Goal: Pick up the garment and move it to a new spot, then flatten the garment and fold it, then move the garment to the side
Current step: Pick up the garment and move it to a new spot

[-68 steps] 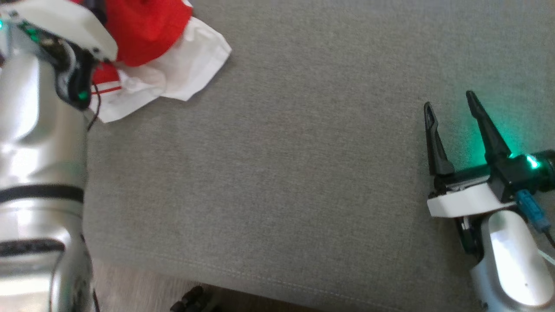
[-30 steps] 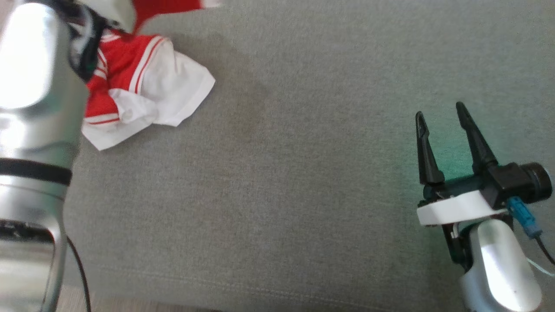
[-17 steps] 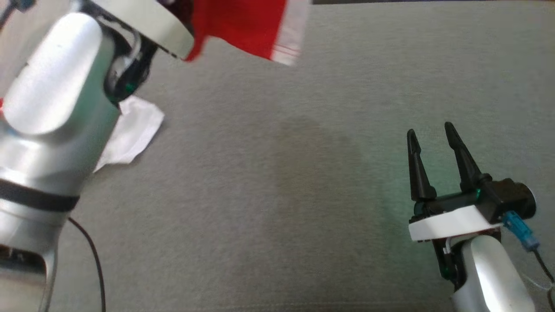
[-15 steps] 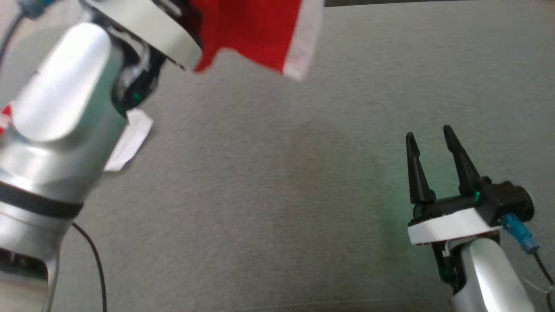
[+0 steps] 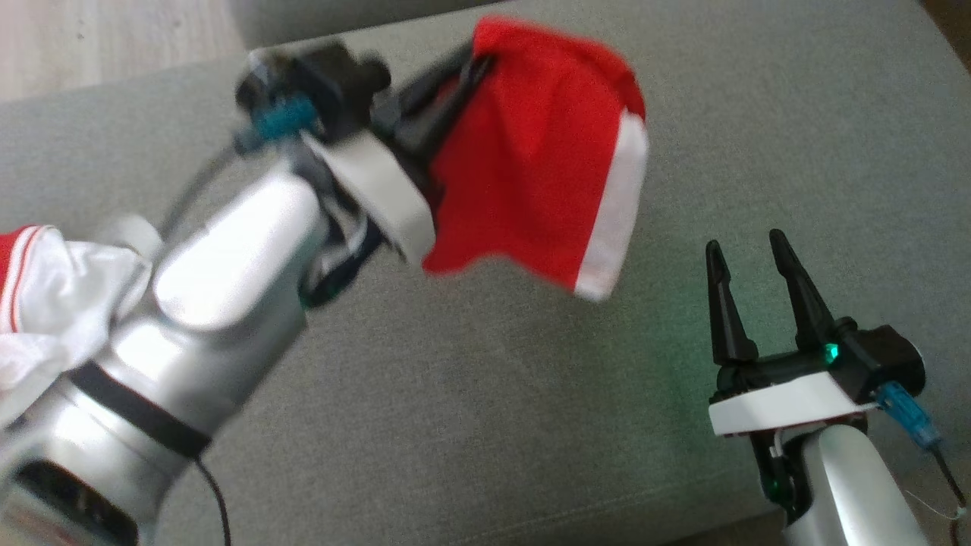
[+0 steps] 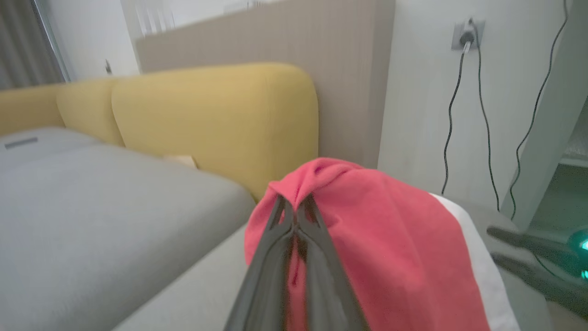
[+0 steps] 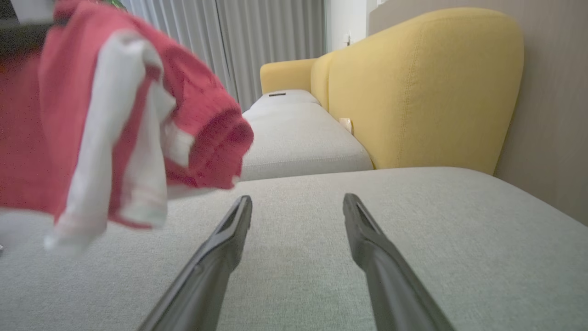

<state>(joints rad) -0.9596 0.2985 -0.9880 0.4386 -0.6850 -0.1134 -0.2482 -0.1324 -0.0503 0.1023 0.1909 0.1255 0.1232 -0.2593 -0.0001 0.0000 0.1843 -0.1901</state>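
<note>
The garment (image 5: 538, 159) is red with a white band along one edge. It hangs in the air over the grey cushion, and my left gripper (image 5: 476, 67) is shut on its upper fold. In the left wrist view the left gripper (image 6: 294, 209) has its fingers pinched together into the red garment (image 6: 386, 248), which drapes down to the right. My right gripper (image 5: 746, 243) stands open at the lower right, just right of the hanging cloth and apart from it. In the right wrist view the right gripper (image 7: 297, 200) points over bare cushion, with the garment (image 7: 115, 124) dangling at the upper left.
Another red and white cloth (image 5: 34, 303) lies bunched at the left edge, partly behind my left arm. The grey cushion (image 5: 485, 394) has its front seam near the bottom. A yellow backrest (image 7: 427, 87) rises beyond the cushion, and cables (image 6: 487, 119) hang on the wall.
My left arm has lifted the red garment off the pile and swung it right toward the cushion's middle. The head camera has shifted too. The right gripper has stayed open.
</note>
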